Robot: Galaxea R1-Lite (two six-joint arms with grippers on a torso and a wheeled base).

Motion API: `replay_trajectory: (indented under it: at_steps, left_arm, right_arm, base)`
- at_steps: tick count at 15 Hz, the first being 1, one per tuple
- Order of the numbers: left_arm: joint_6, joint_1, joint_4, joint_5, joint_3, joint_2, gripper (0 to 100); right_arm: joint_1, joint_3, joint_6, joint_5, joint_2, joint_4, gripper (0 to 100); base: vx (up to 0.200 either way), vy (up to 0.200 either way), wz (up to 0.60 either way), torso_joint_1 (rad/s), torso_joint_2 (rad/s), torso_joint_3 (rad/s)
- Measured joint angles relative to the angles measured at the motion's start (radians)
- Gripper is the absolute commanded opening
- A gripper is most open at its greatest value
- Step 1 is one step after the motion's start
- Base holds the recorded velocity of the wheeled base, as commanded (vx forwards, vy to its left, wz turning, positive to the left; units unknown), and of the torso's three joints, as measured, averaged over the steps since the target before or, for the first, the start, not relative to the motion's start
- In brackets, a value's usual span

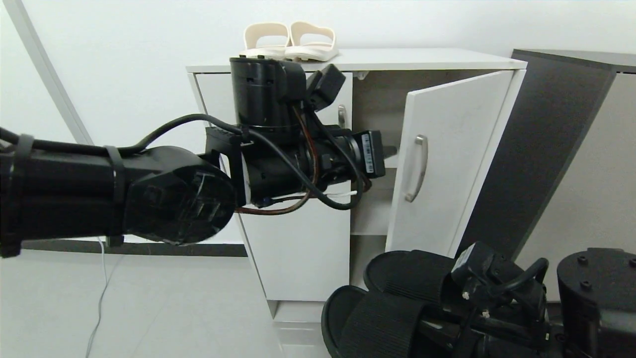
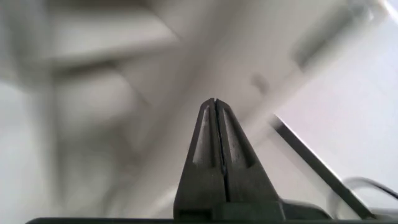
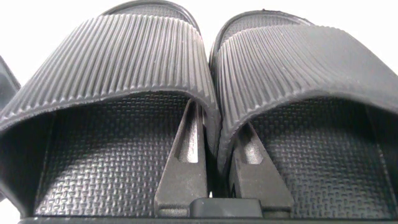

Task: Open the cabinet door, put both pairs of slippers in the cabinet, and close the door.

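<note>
The white cabinet [image 1: 432, 58] has its right door [image 1: 457, 149] swung partly open and its left door [image 1: 298, 248] closed. A cream pair of slippers [image 1: 290, 42] rests on the cabinet top. My left gripper [image 1: 391, 149] is at the gap between the doors, just inside the opening. Its fingers [image 2: 205, 143] are pressed together on nothing. Low at the front right, my right gripper [image 1: 432, 323] holds the black ribbed pair of slippers [image 1: 392, 293]. One finger [image 3: 186, 149] is inside each slipper [image 3: 124, 68], pinching their inner sides together.
A dark grey panel [image 1: 546, 149] leans right of the cabinet, beside the open door's silver handle [image 1: 417, 169]. A thin white cable [image 1: 102, 293] hangs down to the floor at the left. Pale floor lies open left of the cabinet.
</note>
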Motion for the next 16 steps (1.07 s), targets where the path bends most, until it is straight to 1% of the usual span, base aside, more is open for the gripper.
replay_trajectory:
  at_steps: [1, 2, 3, 5, 7, 9, 11, 13, 14, 16]
  left_arm:
    - [0.001, -0.044, -0.020, 0.003, 0.001, 0.003, 0]
    - [0.003, -0.074, -0.050, 0.005, 0.001, 0.009, 0]
    - [0.003, -0.087, -0.066, 0.007, 0.001, 0.013, 0]
    - [0.001, -0.064, -0.073, 0.009, 0.010, 0.011, 0]
    - [0.002, -0.006, -0.073, 0.009, 0.062, -0.030, 0]
    - [0.001, 0.043, -0.073, 0.008, 0.147, -0.109, 0]
    - [0.001, 0.081, -0.071, 0.004, 0.276, -0.256, 0]
    - [0.002, 0.105, -0.047, 0.004, 0.417, -0.446, 0]
    - [0.002, 0.112, -0.010, 0.005, 0.480, -0.550, 0]
    - [0.004, 0.135, 0.123, 0.006, 0.587, -0.774, 0]
  right_arm:
    - [0.005, 0.000, 0.000, -0.003, -0.001, 0.002, 0]
    - [0.010, 0.000, 0.000, -0.004, -0.002, 0.000, 0]
    - [0.012, 0.000, 0.000, -0.006, -0.004, 0.000, 0]
    - [0.016, 0.000, 0.000, -0.007, -0.009, -0.001, 0]
    - [0.011, 0.000, 0.000, -0.008, -0.010, -0.002, 0]
    - [0.002, -0.002, 0.000, -0.007, -0.010, -0.005, 0]
    - [-0.026, -0.008, 0.001, -0.005, -0.008, -0.005, 0]
    - [-0.042, -0.014, 0.001, -0.001, -0.007, -0.005, 0]
    - [-0.045, -0.017, 0.001, -0.001, -0.006, -0.006, 0]
    - [-0.049, -0.019, 0.001, -0.001, -0.004, -0.005, 0]
  base:
    - [-0.200, 0.000, 0.00, 0.002, 0.00, -0.002]
    - [0.000, 0.000, 0.00, 0.000, 0.00, 0.000]
    - [0.000, 0.000, 0.00, 0.000, 0.00, 0.000]
    - [0.000, 0.000, 0.00, 0.000, 0.00, 0.000]
    - [0.000, 0.000, 0.00, 0.000, 0.00, 0.000]
    - [0.000, 0.000, 0.00, 0.000, 0.00, 0.000]
    - [0.000, 0.000, 0.00, 0.000, 0.00, 0.000]
    - [0.000, 0.000, 0.00, 0.000, 0.00, 0.000]
    - [0.000, 0.000, 0.00, 0.000, 0.00, 0.000]
    - [0.000, 0.000, 0.00, 0.000, 0.00, 0.000]
